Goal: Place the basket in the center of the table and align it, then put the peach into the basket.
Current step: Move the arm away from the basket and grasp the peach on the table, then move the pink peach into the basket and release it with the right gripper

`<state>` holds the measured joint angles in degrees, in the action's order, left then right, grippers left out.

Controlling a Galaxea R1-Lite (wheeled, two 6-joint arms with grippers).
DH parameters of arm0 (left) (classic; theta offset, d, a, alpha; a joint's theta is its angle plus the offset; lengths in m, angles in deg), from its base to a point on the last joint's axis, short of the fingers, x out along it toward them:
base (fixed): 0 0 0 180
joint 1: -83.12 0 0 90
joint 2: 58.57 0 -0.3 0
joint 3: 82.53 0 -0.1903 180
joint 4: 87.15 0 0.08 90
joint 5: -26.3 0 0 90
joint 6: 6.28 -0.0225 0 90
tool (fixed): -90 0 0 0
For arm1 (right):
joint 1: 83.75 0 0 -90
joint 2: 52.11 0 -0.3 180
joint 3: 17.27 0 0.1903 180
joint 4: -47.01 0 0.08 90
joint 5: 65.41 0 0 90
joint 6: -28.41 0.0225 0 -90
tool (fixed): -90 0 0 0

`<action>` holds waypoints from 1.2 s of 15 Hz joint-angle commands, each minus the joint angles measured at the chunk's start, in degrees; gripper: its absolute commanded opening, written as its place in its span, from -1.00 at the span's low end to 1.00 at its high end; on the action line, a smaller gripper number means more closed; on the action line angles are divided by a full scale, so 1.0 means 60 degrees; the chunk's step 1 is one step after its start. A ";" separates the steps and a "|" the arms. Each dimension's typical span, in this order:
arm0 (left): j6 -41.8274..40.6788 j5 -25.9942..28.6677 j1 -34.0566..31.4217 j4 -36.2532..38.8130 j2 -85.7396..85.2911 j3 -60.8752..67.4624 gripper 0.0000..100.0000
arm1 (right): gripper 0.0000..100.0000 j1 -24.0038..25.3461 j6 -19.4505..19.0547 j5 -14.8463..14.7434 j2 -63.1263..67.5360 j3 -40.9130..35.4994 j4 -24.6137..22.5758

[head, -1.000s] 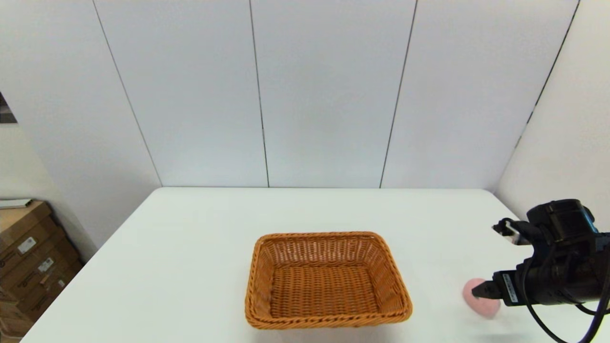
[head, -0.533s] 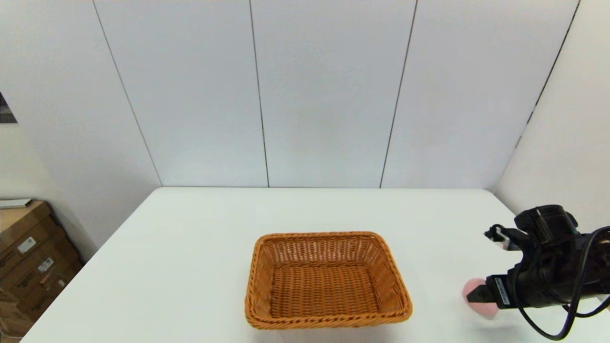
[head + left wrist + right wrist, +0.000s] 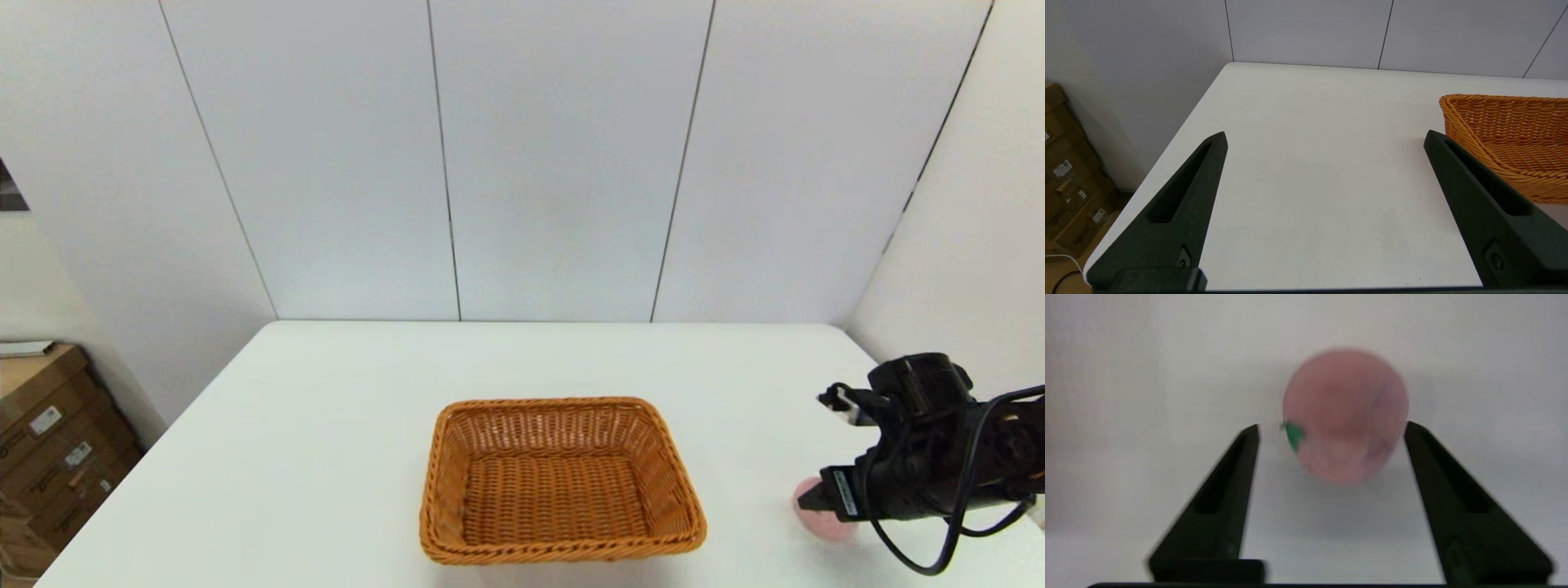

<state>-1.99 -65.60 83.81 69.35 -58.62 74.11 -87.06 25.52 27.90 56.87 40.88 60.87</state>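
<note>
Pink, soft-looking peach (prob. light, squashy) sits right of the basket, right gripper jaws spread astride it, so pinch its widest flanks gently; left gripper open, idle.

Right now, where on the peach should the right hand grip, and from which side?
Across the peach's rounded middle, coming down from above, as the open right hand already does: its fingers flank the widest part, the left one beside the green leaf mark.

Right gripper low at table's right, jaws spread; left gripper jaws wide.
</note>
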 commanded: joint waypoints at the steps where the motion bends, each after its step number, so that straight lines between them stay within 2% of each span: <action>1: 0.0017 -0.0005 0.0003 0.0008 -0.0007 0.0000 1.00 | -1.00 0.0038 -0.0002 0.0006 0.0410 -0.0054 -0.0217; 7: 0.0017 -0.0005 0.0003 0.0008 -0.0007 -0.0015 1.00 | -1.00 0.0038 -0.0002 -0.0023 0.0322 -0.0172 -0.0217; 8: 0.0017 -0.0005 0.0003 0.0008 -0.0007 0.0000 1.00 | -1.00 0.0111 -0.0017 -0.0111 0.0278 -0.0347 -0.0407; 11: 0.0017 -0.0005 0.0003 0.0008 -0.0007 0.0000 1.00 | -1.00 0.0463 0.0057 -0.0023 -0.0791 -0.1256 -0.2766; 12: 0.0017 -0.0005 0.0003 0.0008 -0.0007 0.0000 1.00 | -1.00 0.0844 0.0086 -0.0023 -0.1377 -0.1461 -0.3322; 13: 0.0017 -0.0005 0.0003 0.0008 -0.0007 0.0000 1.00 | -1.00 0.1180 0.0203 -0.0038 -0.1875 -0.1475 -0.3425; 16: 0.0017 -0.0005 0.0003 0.0008 -0.0007 0.0000 1.00 | -1.00 0.2426 0.0994 -0.0023 -0.3398 -0.1124 -0.3337; 18: 0.0017 -0.0005 0.0003 0.0008 -0.0021 0.0000 1.00 | -1.00 0.3788 0.1229 -0.0097 -0.4014 -0.0728 -0.3264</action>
<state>-1.93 -65.60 83.78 69.39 -58.62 74.11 -73.10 30.72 27.57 41.02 33.77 41.17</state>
